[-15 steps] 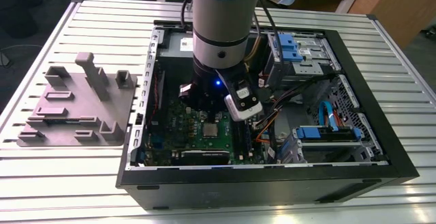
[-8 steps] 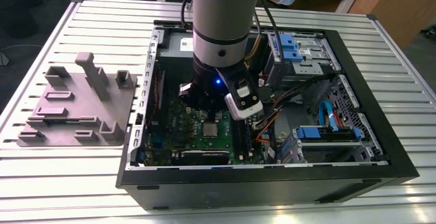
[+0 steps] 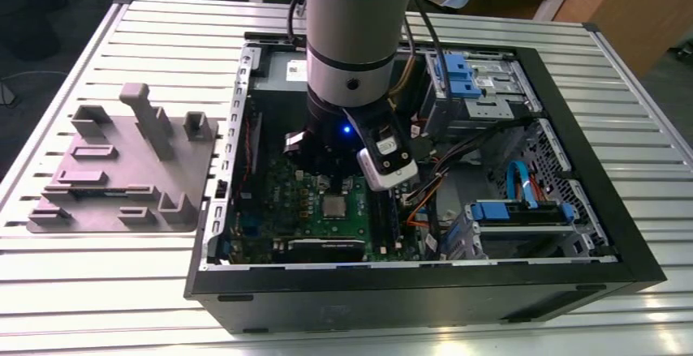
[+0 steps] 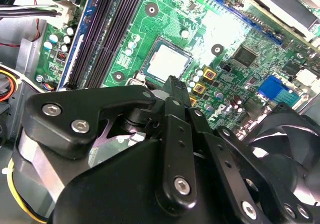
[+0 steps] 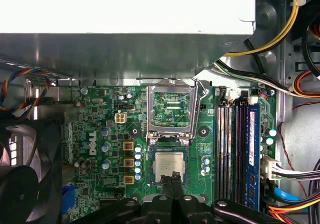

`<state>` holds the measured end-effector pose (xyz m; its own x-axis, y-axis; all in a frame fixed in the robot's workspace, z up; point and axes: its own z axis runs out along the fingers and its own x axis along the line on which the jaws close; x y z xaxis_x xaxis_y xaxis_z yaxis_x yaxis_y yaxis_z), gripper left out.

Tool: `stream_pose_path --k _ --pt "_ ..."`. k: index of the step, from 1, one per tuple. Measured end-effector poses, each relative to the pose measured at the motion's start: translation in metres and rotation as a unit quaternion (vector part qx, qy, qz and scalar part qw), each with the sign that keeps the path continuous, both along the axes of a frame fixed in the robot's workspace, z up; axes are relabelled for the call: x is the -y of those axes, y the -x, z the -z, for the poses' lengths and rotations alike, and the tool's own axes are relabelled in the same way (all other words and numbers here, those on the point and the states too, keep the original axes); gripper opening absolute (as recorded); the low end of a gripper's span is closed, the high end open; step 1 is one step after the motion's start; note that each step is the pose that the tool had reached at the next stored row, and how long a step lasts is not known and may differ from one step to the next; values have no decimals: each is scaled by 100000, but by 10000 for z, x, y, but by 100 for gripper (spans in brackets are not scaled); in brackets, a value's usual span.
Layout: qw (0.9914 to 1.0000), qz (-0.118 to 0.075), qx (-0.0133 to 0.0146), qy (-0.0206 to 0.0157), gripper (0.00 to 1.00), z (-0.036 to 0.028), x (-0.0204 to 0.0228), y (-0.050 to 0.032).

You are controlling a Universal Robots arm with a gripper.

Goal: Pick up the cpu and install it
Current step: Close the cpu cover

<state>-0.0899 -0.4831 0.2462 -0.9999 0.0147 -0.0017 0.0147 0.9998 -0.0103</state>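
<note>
Small square silver-topped cpu (image 5: pixel 169 166) lies flat in socket of green motherboard (image 5: pixel 100 115); socket's metal latch frame (image 5: pixel 150 111) stands open for access; black gripper (image 5: pixel 173 177) over cpu edge, fingers together, empty

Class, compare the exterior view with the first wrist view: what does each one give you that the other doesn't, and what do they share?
Exterior view: the grey tray with upright posts beside the computer case, and the arm reaching into the case. First wrist view: the socket frame lifted open next to the cpu, the memory sticks, and the gripper, fingers together, at the cpu's edge. Shared: the cpu lying in its socket on the green motherboard.
</note>
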Motion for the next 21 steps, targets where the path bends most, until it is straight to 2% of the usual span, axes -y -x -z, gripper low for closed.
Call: stream_pose_path --k 5,8,15,19,21 --pt "100000 -245 -2 -2 10 0 0 0" --pt "99979 -2027 -3 0 10 0 0 0" --pt "99818 -6036 -2 3 10 0 0 0" --pt "99723 -7441 -2 4 10 0 0 0" --pt "99721 -7460 -3 4 10 0 0 0"
